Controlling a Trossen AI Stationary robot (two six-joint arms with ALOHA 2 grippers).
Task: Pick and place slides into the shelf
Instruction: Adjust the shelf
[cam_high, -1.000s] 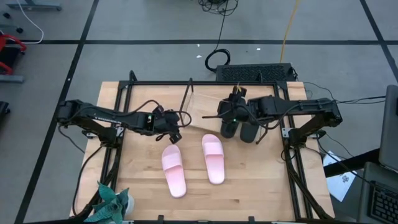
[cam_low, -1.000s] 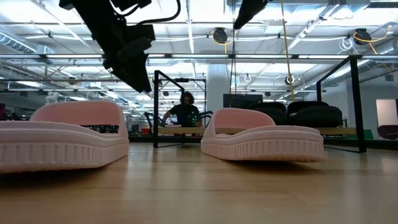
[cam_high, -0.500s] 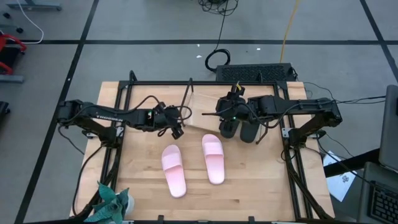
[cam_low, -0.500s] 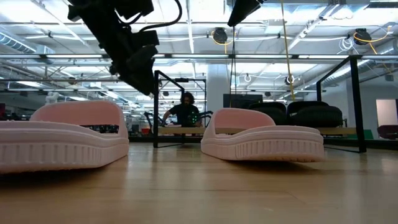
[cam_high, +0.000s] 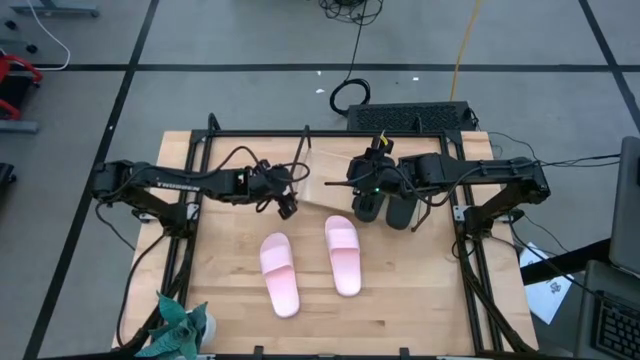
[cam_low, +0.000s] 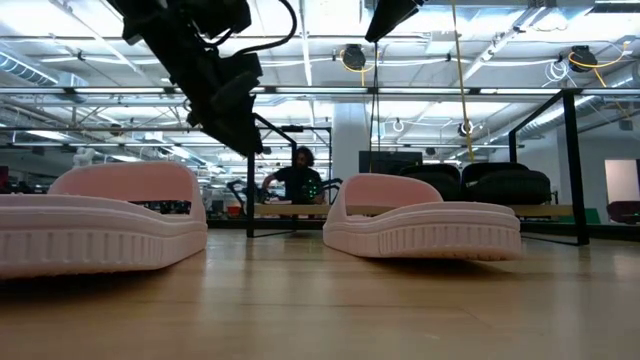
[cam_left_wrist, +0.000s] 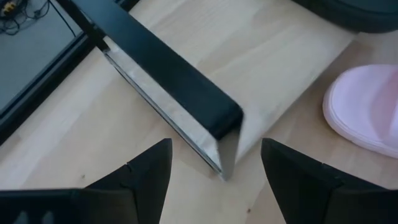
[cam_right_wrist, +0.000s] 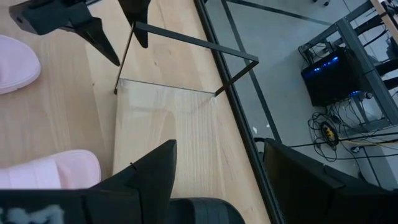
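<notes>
Two pale pink slides (cam_high: 280, 274) (cam_high: 343, 254) lie side by side on the table (cam_high: 400, 300). Two black slides (cam_high: 369, 204) (cam_high: 400, 210) appear to sit in the shelf (cam_high: 322, 172) under the right gripper (cam_high: 368, 168), fingers spread, empty. The left gripper (cam_high: 287, 203), also spread and empty, hovers near the shelf's corner.

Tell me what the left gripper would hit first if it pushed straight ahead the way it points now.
Probably the shelf: the left gripper, open, points at the near corner of its black rod frame and board edge. A pink slide lies off to the side, likely missed. Depth is uncertain.
</notes>
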